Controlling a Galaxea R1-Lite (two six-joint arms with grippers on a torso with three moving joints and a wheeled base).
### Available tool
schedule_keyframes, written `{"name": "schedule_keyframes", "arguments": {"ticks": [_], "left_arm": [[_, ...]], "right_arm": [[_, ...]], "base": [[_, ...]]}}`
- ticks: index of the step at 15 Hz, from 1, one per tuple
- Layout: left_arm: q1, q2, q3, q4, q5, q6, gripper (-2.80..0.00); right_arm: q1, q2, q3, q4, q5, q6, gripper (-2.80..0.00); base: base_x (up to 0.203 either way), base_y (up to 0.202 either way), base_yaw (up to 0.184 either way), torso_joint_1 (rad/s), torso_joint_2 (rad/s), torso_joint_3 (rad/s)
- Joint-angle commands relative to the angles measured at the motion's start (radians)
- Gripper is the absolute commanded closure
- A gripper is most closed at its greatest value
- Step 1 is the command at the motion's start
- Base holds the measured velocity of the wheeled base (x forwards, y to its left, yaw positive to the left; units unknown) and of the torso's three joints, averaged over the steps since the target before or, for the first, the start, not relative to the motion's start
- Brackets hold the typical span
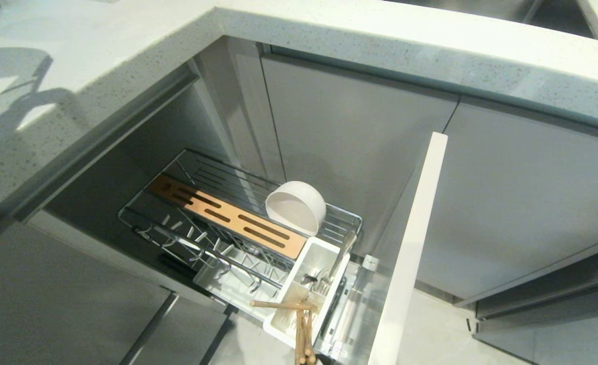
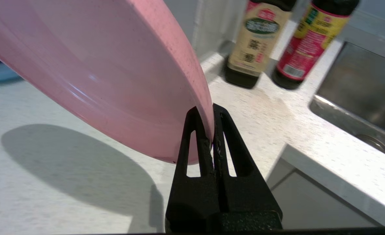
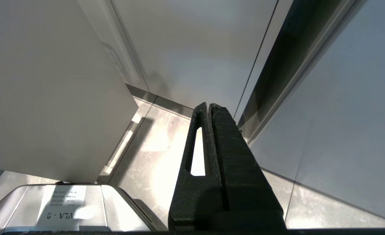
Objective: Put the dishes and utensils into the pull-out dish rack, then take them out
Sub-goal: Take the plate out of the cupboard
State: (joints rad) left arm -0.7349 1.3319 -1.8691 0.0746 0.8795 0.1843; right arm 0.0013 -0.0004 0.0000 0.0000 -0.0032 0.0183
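Plate prongs (image 1: 197, 243) free; bowl (image 1: 295, 207), cutlery tub (image 1: 306, 284) probably crowd rack's end.

One pink plate (image 2: 114, 71), one cream-white bowl (image 1: 295, 207), several wooden chopsticks (image 1: 301, 332) and one metal spoon (image 1: 337, 263). One wire dish rack (image 1: 187, 175) with one white cutlery tub (image 1: 324, 248). Two dark sauce bottles (image 2: 256, 42) on the tabletop (image 2: 65, 202).

It was a kitchen, plainly a fitted one. A pale speckled stone countertop (image 1: 390, 35) ran round a corner above flat grey cabinet doors (image 1: 522, 192). A steel sink (image 2: 365, 98) was sunk into the top, with two dark sauce bottles (image 2: 254, 42) standing near it. Below, a pull-out dish rack (image 1: 238, 223) stood open, holding a white bowl (image 1: 295, 208) and cutlery.
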Motion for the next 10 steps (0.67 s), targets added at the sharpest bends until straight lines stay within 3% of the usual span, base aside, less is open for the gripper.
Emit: {"name": "schedule_keyframes", "arguments": {"ticks": [1,6,8,10], "left_arm": [[0.063,-0.047,0.006,0.014,-0.023,0.002,0.00],[0.210,-0.132,0.035,0.116,-0.162,0.006,0.00],[0.320,-0.176,0.039,0.199,-0.255,0.004,0.00],[0.385,-0.212,0.044,0.288,-0.332,0.005,0.00]], "right_arm": [[0.000,0.000,0.002,0.000,0.000,0.000,0.00],[0.000,0.000,0.002,0.000,0.000,0.000,0.00],[0.000,0.000,0.002,0.000,0.000,0.000,0.00],[0.000,0.000,0.002,0.000,0.000,0.000,0.00]], "base": [[0.000,0.000,0.000,0.000,0.00,0.000],[0.000,0.000,0.000,0.000,0.00,0.000],[0.000,0.000,0.000,0.000,0.00,0.000],[0.000,0.000,0.000,0.000,0.00,0.000]]}}
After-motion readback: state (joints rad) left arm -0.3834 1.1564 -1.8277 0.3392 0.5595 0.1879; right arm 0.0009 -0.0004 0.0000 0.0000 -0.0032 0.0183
